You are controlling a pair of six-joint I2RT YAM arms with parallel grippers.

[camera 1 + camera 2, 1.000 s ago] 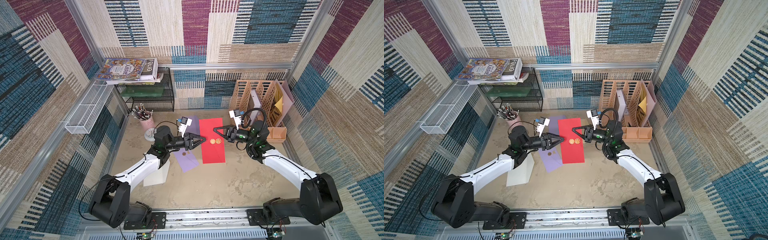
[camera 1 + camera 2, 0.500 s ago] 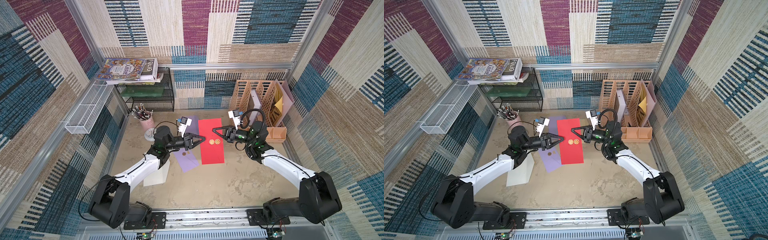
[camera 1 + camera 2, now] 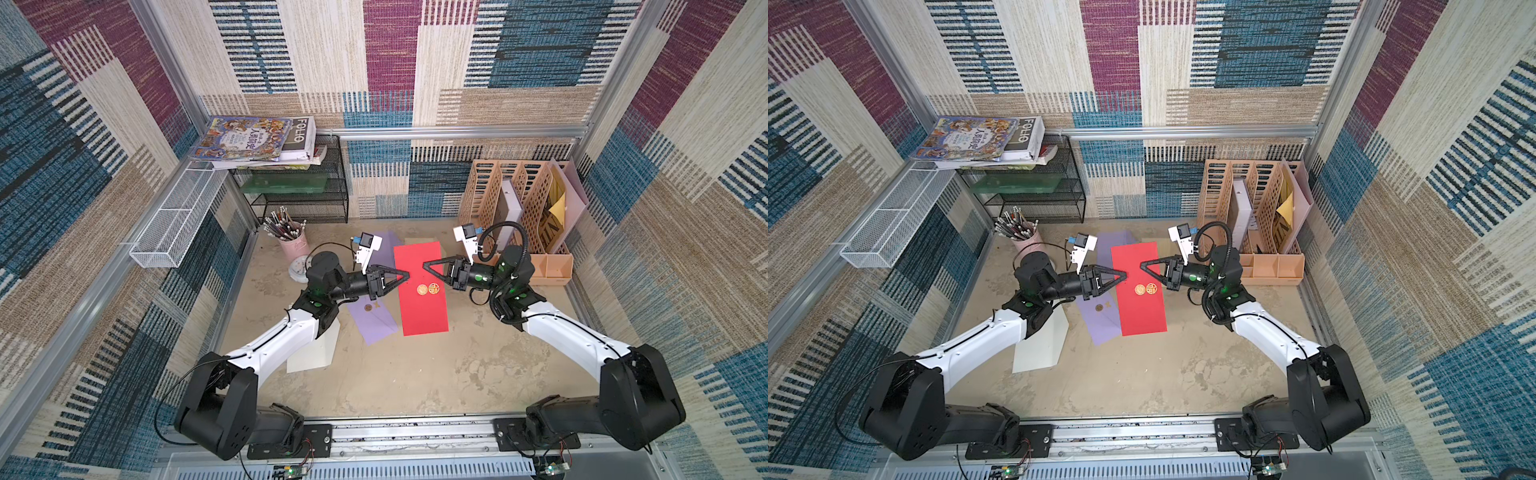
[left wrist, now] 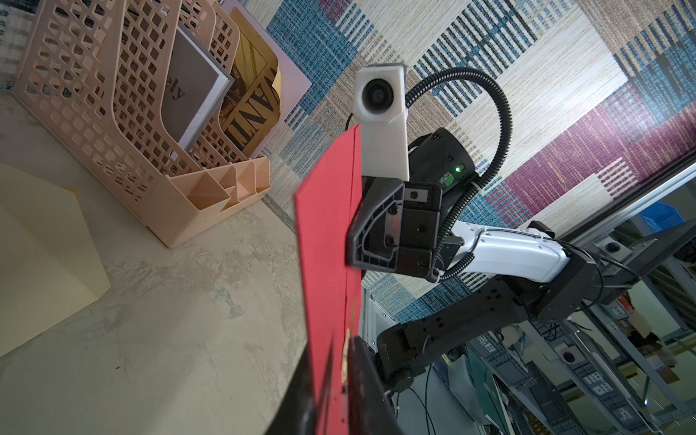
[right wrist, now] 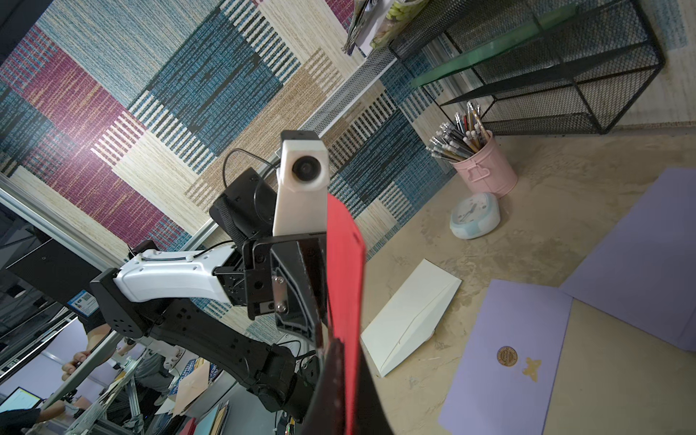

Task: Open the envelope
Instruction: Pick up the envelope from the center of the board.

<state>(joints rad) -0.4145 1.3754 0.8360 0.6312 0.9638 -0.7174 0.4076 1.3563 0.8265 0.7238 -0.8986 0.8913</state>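
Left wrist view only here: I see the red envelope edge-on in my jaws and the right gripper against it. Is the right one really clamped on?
Observer: Yes. The right wrist view shows the red envelope pinched inside the right gripper, on the edge opposite the left gripper.
Operator: Anything lying beneath it?
Observer: A purple envelope lies flat below, toward the robot's left. In a top view the red one overlaps its edge.
Operator: Where is the seal?
Observer: On the upward face. A round gold seal sits beside a gold character sticker, slightly off the line between the two grips, toward the robot.
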